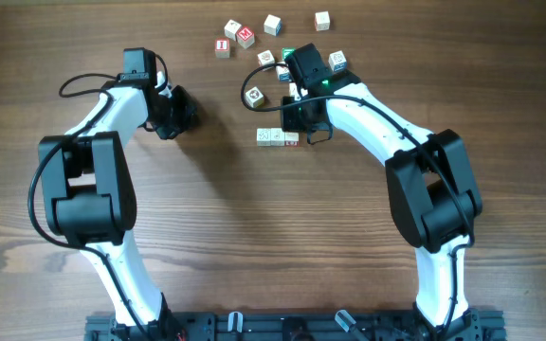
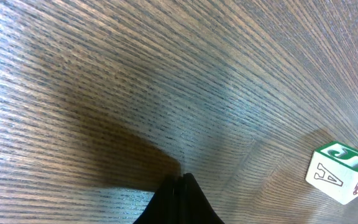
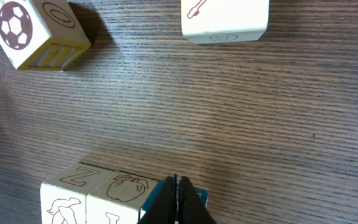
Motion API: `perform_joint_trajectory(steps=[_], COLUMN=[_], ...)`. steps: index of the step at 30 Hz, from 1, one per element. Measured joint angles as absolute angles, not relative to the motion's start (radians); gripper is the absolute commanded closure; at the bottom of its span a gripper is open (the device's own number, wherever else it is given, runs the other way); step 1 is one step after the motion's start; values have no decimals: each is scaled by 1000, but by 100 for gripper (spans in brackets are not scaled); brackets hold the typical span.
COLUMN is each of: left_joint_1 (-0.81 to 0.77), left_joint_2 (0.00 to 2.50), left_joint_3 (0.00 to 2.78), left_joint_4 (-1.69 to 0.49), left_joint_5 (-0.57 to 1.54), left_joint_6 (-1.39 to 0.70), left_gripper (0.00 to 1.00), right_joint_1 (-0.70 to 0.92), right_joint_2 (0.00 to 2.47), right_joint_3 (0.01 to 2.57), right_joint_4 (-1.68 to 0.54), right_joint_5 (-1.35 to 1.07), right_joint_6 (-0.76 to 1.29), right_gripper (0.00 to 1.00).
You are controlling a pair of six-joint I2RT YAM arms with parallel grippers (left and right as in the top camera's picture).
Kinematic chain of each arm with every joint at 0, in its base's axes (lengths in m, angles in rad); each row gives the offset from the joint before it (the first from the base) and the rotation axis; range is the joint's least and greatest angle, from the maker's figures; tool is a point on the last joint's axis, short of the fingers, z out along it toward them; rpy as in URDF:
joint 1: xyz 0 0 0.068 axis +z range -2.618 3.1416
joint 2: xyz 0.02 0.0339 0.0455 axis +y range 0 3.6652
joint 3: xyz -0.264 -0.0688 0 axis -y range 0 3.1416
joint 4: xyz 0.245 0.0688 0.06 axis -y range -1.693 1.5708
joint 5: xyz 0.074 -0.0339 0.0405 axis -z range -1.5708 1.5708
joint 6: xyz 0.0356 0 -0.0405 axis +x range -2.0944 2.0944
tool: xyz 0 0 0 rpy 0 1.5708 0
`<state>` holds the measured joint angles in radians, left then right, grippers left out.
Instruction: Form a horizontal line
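Both jaws are standing clenched, grasping nothing. The row [image 1: 278,137] is lying mid-counter [image 1: 254,237], with the right jaws hanging just at its end cube [image 3: 202,198]. I think any sideways drift is risking to push that cube askew.

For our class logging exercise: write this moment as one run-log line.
left gripper: shut, empty | right gripper: shut, at line's end | horizontal line: three cubes

Dark wood-grain table [image 1: 254,237], evenly lit.
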<state>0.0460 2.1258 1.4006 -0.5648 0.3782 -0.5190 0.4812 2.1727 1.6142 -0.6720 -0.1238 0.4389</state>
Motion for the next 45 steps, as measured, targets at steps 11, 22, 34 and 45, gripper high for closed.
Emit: perform_joint_trajectory(steps=[11,22,34,45], left_joint_1=[46,46,46,46], left_joint_2=[2126,2126,2126,2126], left_joint_3=[1401,1401,1401,1401], left_joint_4=[-565,-565,-565,-565], left_joint_5=[378,378,378,378], left_joint_6=[-519,-519,-519,-519], left_gripper=[96,96,96,96], right_joint_1=[481,481,481,481], right_joint_2=[2173,2173,2173,2173], right_joint_3=[1614,1614,1614,1614], right_joint_4=[-672,-674,-659,-568], right_joint_5=[-124,-124,-123,-124], right_joint_6=[439,439,439,439], right_gripper=[95,96,96,95])
